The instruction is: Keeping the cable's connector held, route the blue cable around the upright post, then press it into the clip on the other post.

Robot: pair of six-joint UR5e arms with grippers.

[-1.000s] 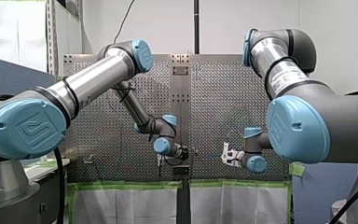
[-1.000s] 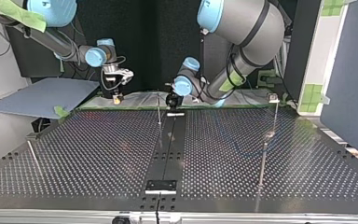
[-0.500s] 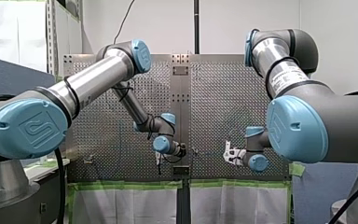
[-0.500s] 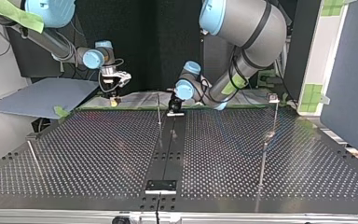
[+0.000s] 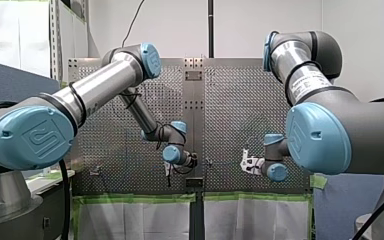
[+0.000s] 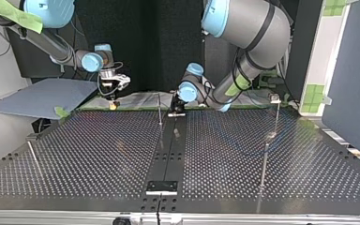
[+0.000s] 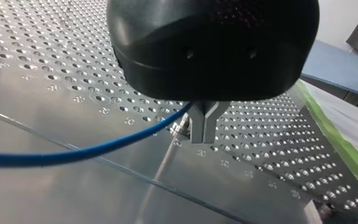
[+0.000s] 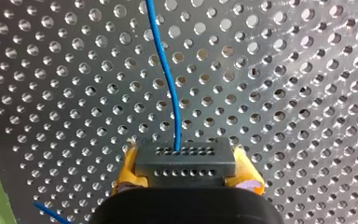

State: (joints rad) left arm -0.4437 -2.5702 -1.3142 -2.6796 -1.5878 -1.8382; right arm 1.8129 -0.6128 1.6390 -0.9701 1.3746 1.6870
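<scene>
Barely anything has moved in the last second. Both pairs of jaws have eased a little away from the post [image 6: 160, 110], my right jaws on one side of it and my left jaws close by on the other. I read that as slack being taken up before the wrap. The cable [image 8: 168, 70] does not yet look led around the post. The clip [image 6: 275, 98], well beyond the post past my left jaws, has nothing in it that I can make out, so most of the task seems to lie ahead.

My right jaws, yellow-padded, are clamped on the connector [image 8: 185, 162], low over the bench [image 6: 98, 154]. My left jaws are metal, drawn together at the tips, and the cable runs up into the fork between them, so they appear to pinch it.

The cable is thin, smooth and bright blue. It leaves one hole in the connector's row and runs ahead over the bench in a soft bend. Near the left jaws it sweeps in as a long shallow arc, limp rather than taut. The connector is a small black block with two rows of fine holes.
</scene>
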